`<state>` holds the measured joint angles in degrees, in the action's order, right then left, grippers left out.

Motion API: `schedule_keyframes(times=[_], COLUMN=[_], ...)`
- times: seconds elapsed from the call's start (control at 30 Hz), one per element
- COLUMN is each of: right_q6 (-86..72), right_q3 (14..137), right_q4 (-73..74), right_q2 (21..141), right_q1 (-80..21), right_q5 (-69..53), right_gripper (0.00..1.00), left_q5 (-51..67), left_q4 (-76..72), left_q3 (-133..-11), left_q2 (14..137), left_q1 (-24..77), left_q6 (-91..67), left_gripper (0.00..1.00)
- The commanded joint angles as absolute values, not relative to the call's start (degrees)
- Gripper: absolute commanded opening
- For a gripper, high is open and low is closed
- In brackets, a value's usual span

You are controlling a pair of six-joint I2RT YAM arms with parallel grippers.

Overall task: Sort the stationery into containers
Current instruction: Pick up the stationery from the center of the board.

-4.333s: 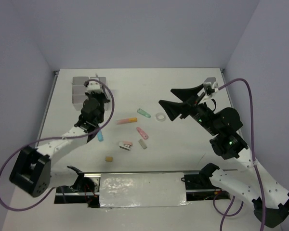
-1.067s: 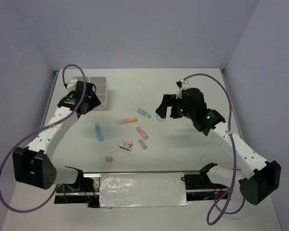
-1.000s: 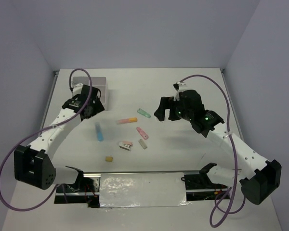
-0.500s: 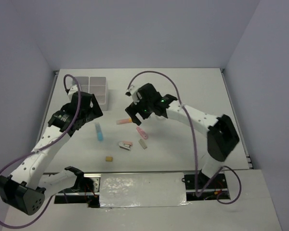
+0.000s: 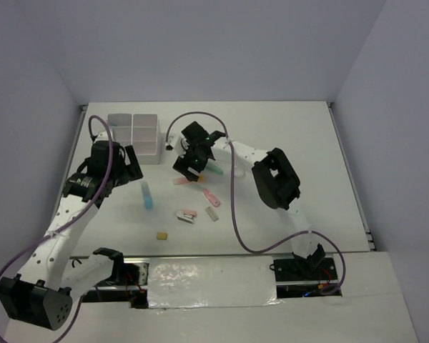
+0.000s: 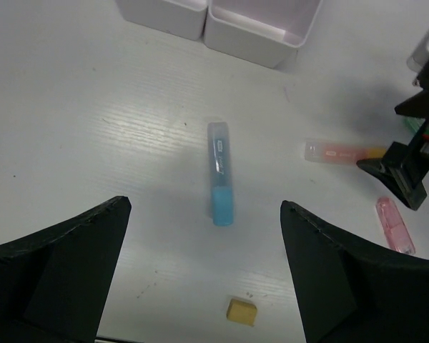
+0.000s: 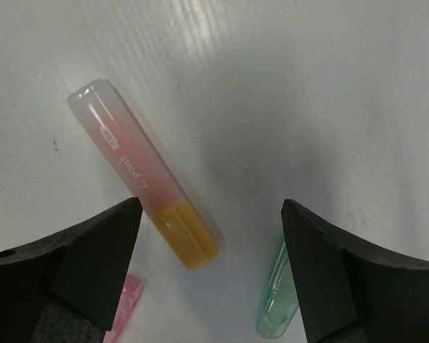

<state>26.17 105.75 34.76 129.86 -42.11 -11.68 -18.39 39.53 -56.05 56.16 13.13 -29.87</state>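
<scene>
Here, right tool agape and empty, seemingly just above orange-yellow highlighter; left tool likewise agape

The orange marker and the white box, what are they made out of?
The orange marker looks like plastic: its long pinkish cap is frosted and see-through, with printed white letters. The white box also looks like plastic, smooth and slightly shiny, with thin walls and rounded corners.

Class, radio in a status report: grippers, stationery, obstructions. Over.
Left gripper open over blue highlighter. Right gripper open over orange-yellow highlighter, nothing held. Green highlighter lies close by.
</scene>
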Motion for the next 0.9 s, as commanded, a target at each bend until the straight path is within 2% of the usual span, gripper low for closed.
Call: schedule_keyframes(times=[0.0,0.23,0.33,0.47,0.5,0.67,0.73,0.77,0.87], right_q6=[26.5,6.4,-7.0,-25.8,-35.8,-64.8,-77.4,-84.9,-92.0], right_q3=[101.6,99.0,98.9,105.0,106.4,106.2,111.5,114.2,119.0], right_q4=[32.1,20.9,17.7,28.2,31.3,46.8,54.0,63.1,68.2], right_q2=[125.3,119.0,115.8,116.5,117.7,120.4,123.6,125.0,128.4], right_q1=[-42.0,-41.8,-41.7,-41.9,-42.4,-45.3,-47.3,-48.2,-51.8], right_q5=[-14.3,-3.9,6.4,21.0,25.4,33.2,35.1,36.6,37.9], right_gripper=[0.87,0.88,0.92,0.91,0.90,0.92,0.92,0.92,0.93], left_q5=[-12.6,-7.6,-6.9,-6.5,-6.8,-7.6,-7.0,-7.0,-6.7], left_q4=[35.0,34.1,33.7,33.4,33.7,33.5,33.3,33.4,33.1], left_q3=[-55.1,-54.2,-53.9,-53.7,-53.8,-53.5,-53.4,-53.3,-52.8], left_q2=[52.7,53.2,53.2,53.2,53.2,51.7,51.1,50.8,49.8], left_q1=[9.8,7.8,7.7,7.6,7.6,6.7,6.1,6.0,5.5], left_q6=[-26.8,-26.5,-26.4,-26.3,-26.5,-26.7,-26.7,-26.7,-26.9], left_gripper=[0.99,0.99,0.99,0.99,0.99,0.99,0.99,0.99,0.99])
